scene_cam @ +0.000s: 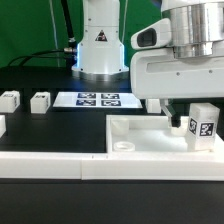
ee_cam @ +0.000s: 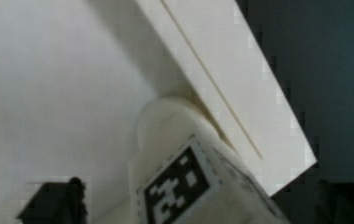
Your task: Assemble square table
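White plastic parts lie spread over a black table [scene_cam: 30, 130] against a green backdrop. At the exterior view's left we see a first leg [scene_cam: 8, 100] and, just beside it, a second leg [scene_cam: 40, 101]. Both are stubby blocks standing apart from the rest. Next comes the marker board [scene_cam: 98, 99], lying flat in front of the arm's base [scene_cam: 100, 45]. Along the front edge a long low barrier wall [scene_cam: 50, 168] runs across the picture.

Right of centre, the square slab [scene_cam: 140, 130] rests flat against that wall, with one round corner socket [scene_cam: 122, 146] facing up near the wall. Toward the exterior view's right, a third leg [scene_cam: 203, 126] stands upright on the slab, its black-and-white tag turned toward us. The gripper [scene_cam: 187, 117] hangs over that leg.

From the wrist view we find this leg close against the slab's raised rim [ee_cam: 227, 90], with a dark fingertip [ee_cam: 53, 203] standing clear of it. The jaws are spread wide and hold nothing. Whether the leg is seated in a socket, we cannot tell.
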Controlling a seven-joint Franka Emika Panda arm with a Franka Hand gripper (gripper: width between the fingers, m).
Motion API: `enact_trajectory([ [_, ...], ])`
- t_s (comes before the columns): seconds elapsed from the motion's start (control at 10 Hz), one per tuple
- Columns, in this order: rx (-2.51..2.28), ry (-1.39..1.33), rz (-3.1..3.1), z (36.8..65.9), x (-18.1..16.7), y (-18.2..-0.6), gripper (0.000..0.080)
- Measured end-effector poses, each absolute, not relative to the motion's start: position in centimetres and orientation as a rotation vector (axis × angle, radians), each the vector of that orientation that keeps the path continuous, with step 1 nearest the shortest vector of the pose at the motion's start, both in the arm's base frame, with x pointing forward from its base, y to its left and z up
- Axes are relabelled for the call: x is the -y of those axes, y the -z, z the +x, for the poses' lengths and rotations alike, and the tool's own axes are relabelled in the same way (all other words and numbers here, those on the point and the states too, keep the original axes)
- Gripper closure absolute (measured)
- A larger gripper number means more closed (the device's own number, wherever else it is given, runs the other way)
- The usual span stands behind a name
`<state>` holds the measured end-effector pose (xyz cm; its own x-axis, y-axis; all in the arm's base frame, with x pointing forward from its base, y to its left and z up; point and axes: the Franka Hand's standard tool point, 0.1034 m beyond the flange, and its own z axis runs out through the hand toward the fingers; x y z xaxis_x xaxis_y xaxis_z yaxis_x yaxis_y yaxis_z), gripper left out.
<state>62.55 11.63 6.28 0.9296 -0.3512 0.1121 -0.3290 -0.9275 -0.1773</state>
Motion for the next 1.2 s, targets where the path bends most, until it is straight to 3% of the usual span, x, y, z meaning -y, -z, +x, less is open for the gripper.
enact_trajectory([
  [0.2, 0.062, 0.103, -2.999, 63.03, -11.91, -6.91, 0.0151],
  [0.4, 0.081, 0.103, -3.000, 62.99, -11.52, -6.79, 0.0151],
  [0.5, 0.054, 0.101, -3.001, 62.99, -11.49, -6.79, 0.0250],
  [0.6, 0.050, 0.101, -3.001, 63.00, -11.45, -6.79, 0.0432],
  [0.7, -0.190, 0.084, -2.989, 63.01, -11.44, -6.79, 0.0511],
  [0.9, -0.410, 0.068, -2.964, 63.02, -11.40, -6.80, 0.0511],
  [1.2, -1.370, -0.016, -2.680, 62.93, -11.14, -6.88, 0.0509],
])
